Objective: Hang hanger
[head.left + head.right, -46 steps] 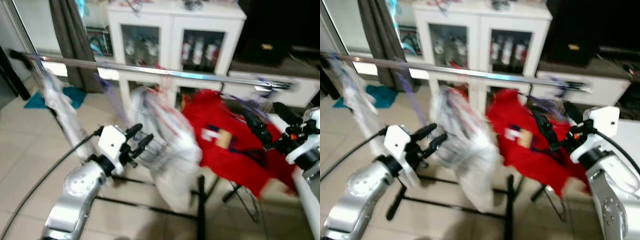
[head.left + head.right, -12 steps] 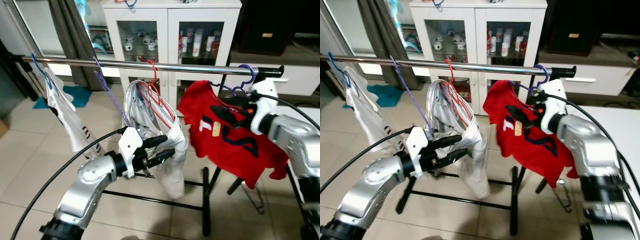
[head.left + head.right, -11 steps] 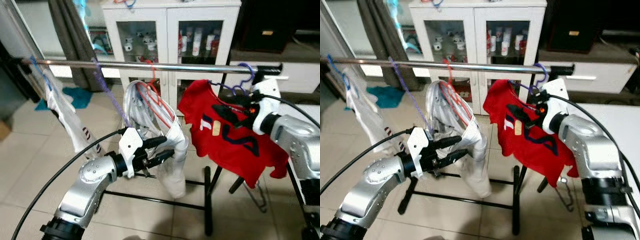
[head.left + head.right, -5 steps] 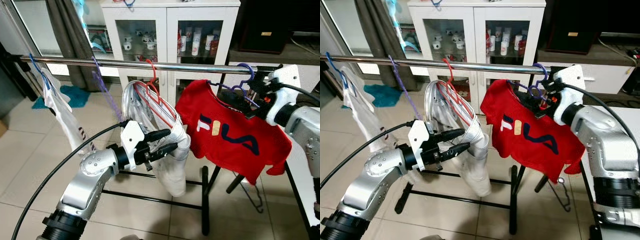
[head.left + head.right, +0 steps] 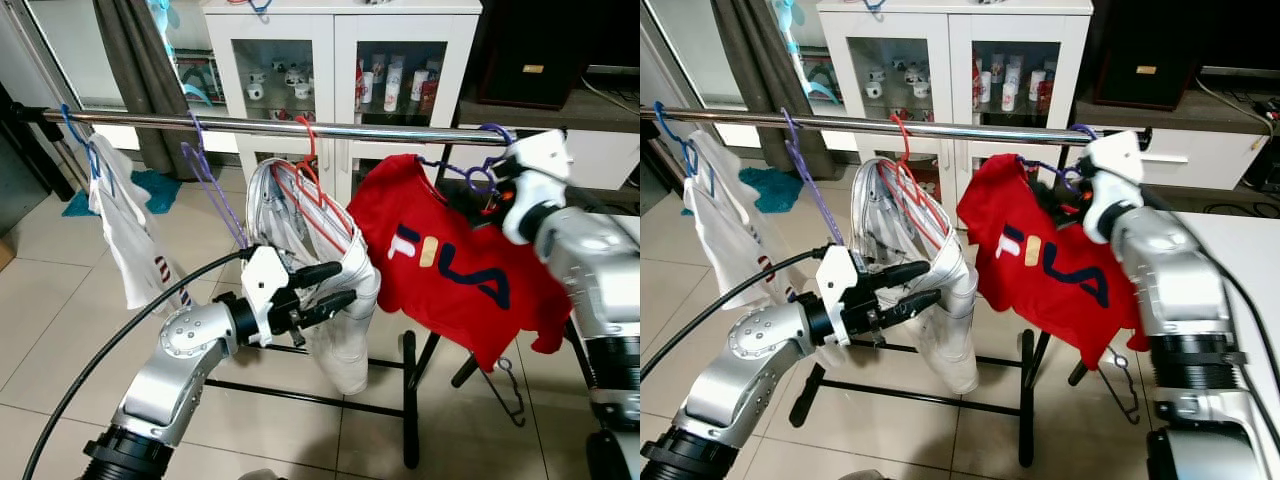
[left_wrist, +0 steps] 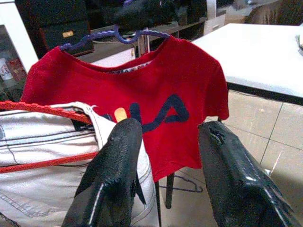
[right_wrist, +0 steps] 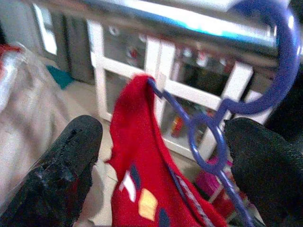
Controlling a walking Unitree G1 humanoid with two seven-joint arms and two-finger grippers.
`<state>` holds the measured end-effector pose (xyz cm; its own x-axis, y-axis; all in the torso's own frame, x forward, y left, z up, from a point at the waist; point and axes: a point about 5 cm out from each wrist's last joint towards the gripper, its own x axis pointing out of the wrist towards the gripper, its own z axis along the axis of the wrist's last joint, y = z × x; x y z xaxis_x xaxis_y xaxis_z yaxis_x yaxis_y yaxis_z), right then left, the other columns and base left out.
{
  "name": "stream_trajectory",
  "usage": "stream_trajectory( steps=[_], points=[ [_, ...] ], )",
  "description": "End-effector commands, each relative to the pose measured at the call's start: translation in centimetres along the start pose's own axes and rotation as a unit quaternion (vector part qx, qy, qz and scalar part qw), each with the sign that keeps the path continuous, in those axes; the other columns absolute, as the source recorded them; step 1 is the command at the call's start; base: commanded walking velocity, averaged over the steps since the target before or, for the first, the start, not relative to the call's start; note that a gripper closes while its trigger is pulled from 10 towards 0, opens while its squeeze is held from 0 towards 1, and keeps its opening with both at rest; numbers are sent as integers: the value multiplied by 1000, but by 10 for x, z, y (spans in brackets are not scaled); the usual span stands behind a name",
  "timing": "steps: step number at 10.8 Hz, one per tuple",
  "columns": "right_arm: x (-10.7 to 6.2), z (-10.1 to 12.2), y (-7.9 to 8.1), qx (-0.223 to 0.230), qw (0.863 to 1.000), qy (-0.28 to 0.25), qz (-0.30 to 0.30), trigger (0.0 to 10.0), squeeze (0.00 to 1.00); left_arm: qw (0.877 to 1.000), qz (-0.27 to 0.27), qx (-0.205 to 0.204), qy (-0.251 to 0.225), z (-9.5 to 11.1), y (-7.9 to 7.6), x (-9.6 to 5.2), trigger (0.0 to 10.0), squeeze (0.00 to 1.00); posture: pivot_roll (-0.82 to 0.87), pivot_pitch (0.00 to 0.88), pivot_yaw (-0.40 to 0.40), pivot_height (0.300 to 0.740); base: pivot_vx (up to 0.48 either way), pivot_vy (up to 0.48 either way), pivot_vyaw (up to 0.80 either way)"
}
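Purple hanger (image 5: 1072, 168) with red shirt (image 5: 1050, 270) now hooked over the rail (image 5: 890, 127), near its right end, so the hanging looks done or nearly so. Right pincer (image 7: 163, 156) just below the rail, fingers spread wide either side of the hook's neck, touching nothing visible: probably let go so the hook bears the load itself. Left pincer (image 5: 320, 285) held forward and low, fingers apart and empty, just beside the pale jeans (image 5: 320, 270) on the red hangers (image 5: 312, 180); likely kept there out of the right arm's path. Count on the rail: four loads — a blue hanger (image 5: 80, 140) with a white shirt (image 5: 130, 230), one bare purple hanger (image 5: 210, 180), the red hangers with jeans, the purple one with the red shirt. One more hanger (image 5: 1122, 385) lying on the floor by the stand. Two pincers, both parted.
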<state>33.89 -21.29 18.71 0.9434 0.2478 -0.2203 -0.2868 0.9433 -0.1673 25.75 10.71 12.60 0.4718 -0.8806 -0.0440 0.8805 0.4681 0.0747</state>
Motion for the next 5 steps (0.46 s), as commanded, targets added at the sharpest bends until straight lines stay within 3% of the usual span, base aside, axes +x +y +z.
stream_trajectory(
  steps=[1, 3, 5],
  points=[
    [3, 3, 2, -8, 1000, -3, -7, 10000, 0, 1000, -1, 10, 4, 3, 0, -1, 10000, 0, -22, 0, 62, 740, 0, 0, 0],
    [4, -9, 11, 6, 999, 35, 13, 10000, 0, 1000, -4, 10, 5, 3, 0, 0, 10000, 0, -30, 0, 68, 740, 0, 0, 0],
    [-1, -11, 17, 44, 998, 33, 35, 10000, 0, 1000, -6, 9, 4, 3, 0, 1, 10000, 0, -35, 0, 68, 740, 0, 0, 0]
  ],
)
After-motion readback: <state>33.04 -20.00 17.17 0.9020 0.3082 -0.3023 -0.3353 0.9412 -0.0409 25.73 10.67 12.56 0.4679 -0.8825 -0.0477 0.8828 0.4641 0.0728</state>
